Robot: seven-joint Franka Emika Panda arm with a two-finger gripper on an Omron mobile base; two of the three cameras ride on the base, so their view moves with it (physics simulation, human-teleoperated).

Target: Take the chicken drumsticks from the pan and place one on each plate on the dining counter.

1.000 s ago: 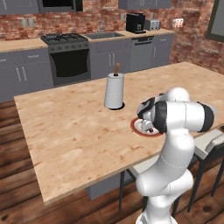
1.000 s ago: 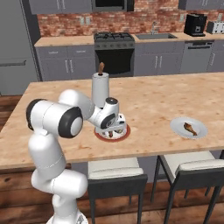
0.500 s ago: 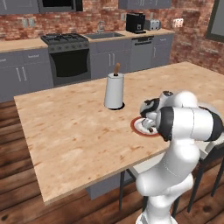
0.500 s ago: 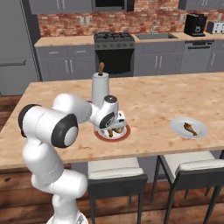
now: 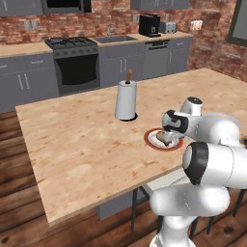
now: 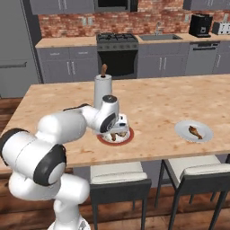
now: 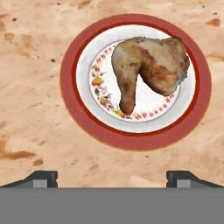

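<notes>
Drumsticks are lying one per plate: one drumstick [image 7: 148, 68] on the red-rimmed plate [image 7: 74, 109], another [image 6: 195, 131] on the pale plate [image 6: 182, 130], both resting on the counter [image 5: 77, 140]. Spread wide, the claw [image 7: 111, 178] is hovering empty just above the red-rimmed plate.

The dining counter [image 7: 35, 65] spreads under my gripper [image 7: 111, 177]. Directly below me sits the red-rimmed plate [image 7: 83, 122], the paper-towel holder [image 6: 102, 90] just beyond, the pale-rimmed plate [image 6: 182, 129] well off rightward.
</notes>
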